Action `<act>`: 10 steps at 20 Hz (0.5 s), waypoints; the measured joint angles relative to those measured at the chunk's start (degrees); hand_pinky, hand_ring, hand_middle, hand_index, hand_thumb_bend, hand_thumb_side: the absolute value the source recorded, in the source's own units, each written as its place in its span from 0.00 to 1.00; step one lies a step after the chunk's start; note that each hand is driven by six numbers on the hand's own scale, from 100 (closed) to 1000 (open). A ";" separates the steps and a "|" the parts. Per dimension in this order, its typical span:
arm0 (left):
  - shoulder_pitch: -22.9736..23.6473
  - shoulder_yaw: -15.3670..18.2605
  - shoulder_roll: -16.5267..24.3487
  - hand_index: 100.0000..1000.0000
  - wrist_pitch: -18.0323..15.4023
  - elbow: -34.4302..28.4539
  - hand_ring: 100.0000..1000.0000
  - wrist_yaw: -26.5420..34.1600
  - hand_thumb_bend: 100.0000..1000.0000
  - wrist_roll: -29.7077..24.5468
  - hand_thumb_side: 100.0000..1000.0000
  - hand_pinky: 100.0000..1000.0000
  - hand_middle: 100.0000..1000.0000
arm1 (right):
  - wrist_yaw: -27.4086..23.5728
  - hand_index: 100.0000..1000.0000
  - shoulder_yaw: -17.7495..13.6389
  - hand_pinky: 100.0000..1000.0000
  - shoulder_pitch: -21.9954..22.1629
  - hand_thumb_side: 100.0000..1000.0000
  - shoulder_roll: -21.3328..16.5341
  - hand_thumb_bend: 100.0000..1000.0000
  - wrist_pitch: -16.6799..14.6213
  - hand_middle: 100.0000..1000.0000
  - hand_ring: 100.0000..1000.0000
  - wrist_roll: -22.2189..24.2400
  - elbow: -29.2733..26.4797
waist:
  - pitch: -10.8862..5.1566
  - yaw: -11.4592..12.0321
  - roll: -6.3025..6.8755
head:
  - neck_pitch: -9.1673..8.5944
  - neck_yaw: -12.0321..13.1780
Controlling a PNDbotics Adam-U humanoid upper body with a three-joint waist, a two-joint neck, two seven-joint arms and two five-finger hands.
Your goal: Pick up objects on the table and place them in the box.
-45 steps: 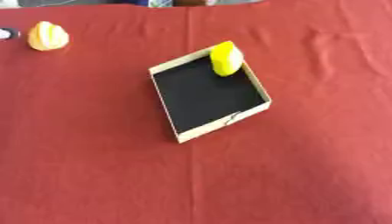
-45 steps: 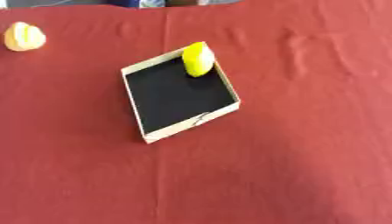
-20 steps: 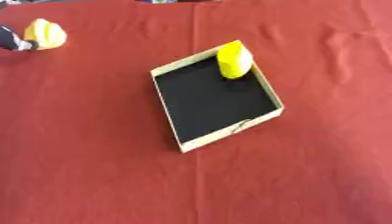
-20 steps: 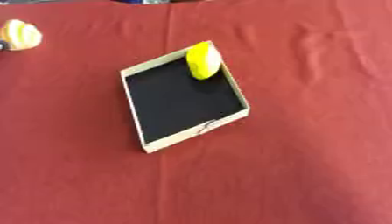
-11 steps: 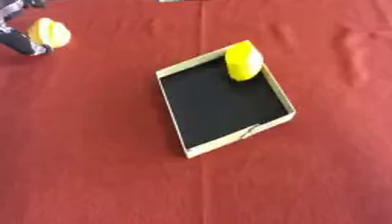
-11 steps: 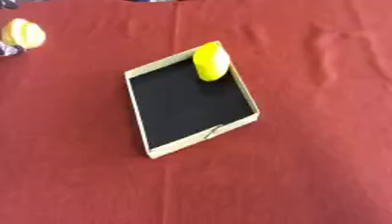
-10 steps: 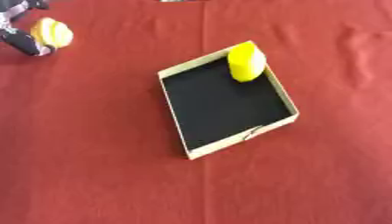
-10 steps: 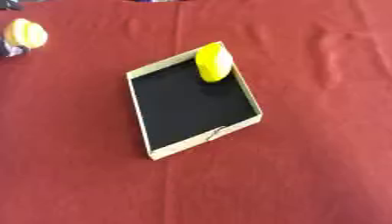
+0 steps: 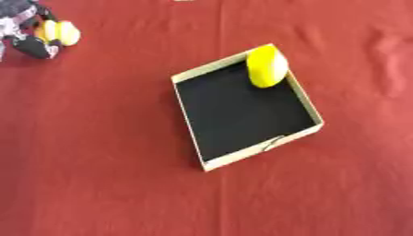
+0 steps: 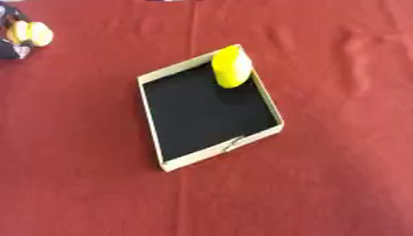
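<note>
A shallow cardboard box (image 9: 190,119) with a black floor lies askew in the middle of the red cloth. A yellow oval object (image 9: 266,66) leans inside its far corner against the rim. At the far left a small yellow-orange object (image 9: 67,33) sits on the cloth. My left hand (image 9: 29,38) reaches in from the upper left corner, its dark fingers curled round that object, one finger crossing its front. Only part of the hand shows. My right hand is in neither view.
The red tablecloth (image 9: 97,175) covers the whole surface, with creases at the far right (image 9: 387,60). Bare cloth lies all round the box.
My left hand has come in from the upper left and wrapped its fingers round the yellow-orange object. The whole picture has shifted a little, so the camera moved; the box stays put.
</note>
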 measured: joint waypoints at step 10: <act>0.93 -6.27 -0.01 0.62 -4.95 -13.60 0.57 3.32 0.06 4.11 0.00 0.65 0.49 | 0.00 0.86 -0.01 0.89 1.34 0.63 0.10 0.00 0.49 0.76 0.98 -0.33 0.00 | -3.47 2.55 -0.23 | 2.78 -2.60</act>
